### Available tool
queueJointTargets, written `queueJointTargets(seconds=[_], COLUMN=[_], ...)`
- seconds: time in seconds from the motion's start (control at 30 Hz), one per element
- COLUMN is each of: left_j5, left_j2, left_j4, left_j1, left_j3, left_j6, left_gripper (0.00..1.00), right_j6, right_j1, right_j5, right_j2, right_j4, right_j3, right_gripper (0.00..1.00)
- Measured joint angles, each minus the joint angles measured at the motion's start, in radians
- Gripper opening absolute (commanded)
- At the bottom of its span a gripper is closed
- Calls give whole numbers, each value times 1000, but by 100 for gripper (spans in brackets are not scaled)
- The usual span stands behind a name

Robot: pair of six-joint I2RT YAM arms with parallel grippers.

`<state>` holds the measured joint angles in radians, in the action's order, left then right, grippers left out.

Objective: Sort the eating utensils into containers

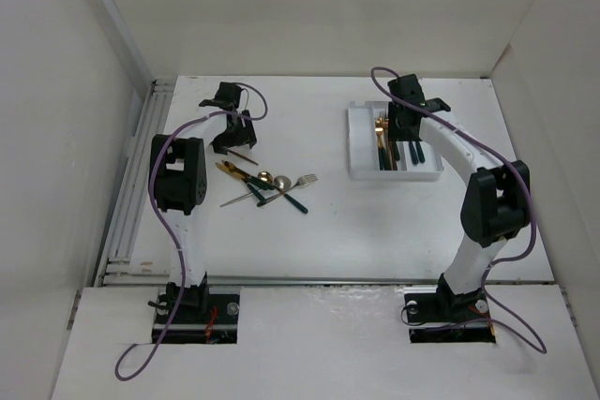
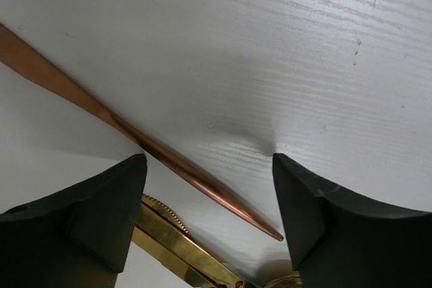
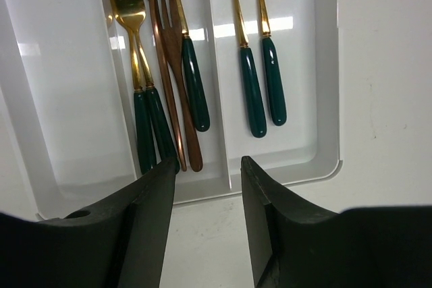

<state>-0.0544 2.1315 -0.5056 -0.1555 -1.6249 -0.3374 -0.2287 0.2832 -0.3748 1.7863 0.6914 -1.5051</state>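
The white three-compartment tray (image 1: 356, 142) lies at the right. In the right wrist view the tray (image 3: 67, 99) holds several forks (image 3: 145, 99) in its middle compartment and two green-handled spoons (image 3: 253, 92) in its right one; its left compartment is bare. My right gripper (image 3: 208, 163) is open and empty, hovering over the tray's near end (image 1: 403, 133). Loose utensils (image 1: 267, 185) lie in a pile at the left centre. My left gripper (image 1: 230, 142) is open, low over an all-copper utensil (image 2: 175, 160) lying between its fingers. A gold knife (image 2: 182, 251) lies just below.
White walls enclose the table on the left, back and right. A rail strip (image 1: 131, 194) runs along the left edge. The pile holds a gold spoon (image 1: 265, 180) and a silver fork (image 1: 302, 181) among others.
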Motion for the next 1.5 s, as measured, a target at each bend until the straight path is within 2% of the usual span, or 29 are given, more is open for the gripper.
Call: queueJointTargets(seconds=[0.27, 0.3, 0.37, 0.4, 0.43, 0.7, 1.17, 1.5], left_j5=[0, 1, 1, 3, 4, 28, 90, 175], left_j2=[0, 0, -2, -5, -8, -28, -32, -32], left_j4=[6, 8, 14, 18, 23, 53, 48, 51], left_j1=[3, 5, 5, 5, 5, 5, 4, -8], left_j3=[8, 9, 14, 18, 24, 61, 56, -31], left_j6=[12, 13, 15, 16, 16, 24, 64, 74], left_gripper=[49, 41, 35, 35, 28, 0, 0, 0], right_j6=[0, 0, -4, -5, -6, -26, -37, -37], right_j1=[0, 0, 0, 0, 0, 0, 0, 6], right_j5=[0, 0, 0, 0, -1, -1, 0, 1], right_j2=[-4, -6, -11, -13, -15, -27, -28, -28], right_j4=[7, 8, 11, 12, 14, 18, 27, 27], right_j3=[1, 2, 6, 8, 9, 18, 22, 22], right_gripper=[49, 49, 49, 49, 49, 49, 47, 47])
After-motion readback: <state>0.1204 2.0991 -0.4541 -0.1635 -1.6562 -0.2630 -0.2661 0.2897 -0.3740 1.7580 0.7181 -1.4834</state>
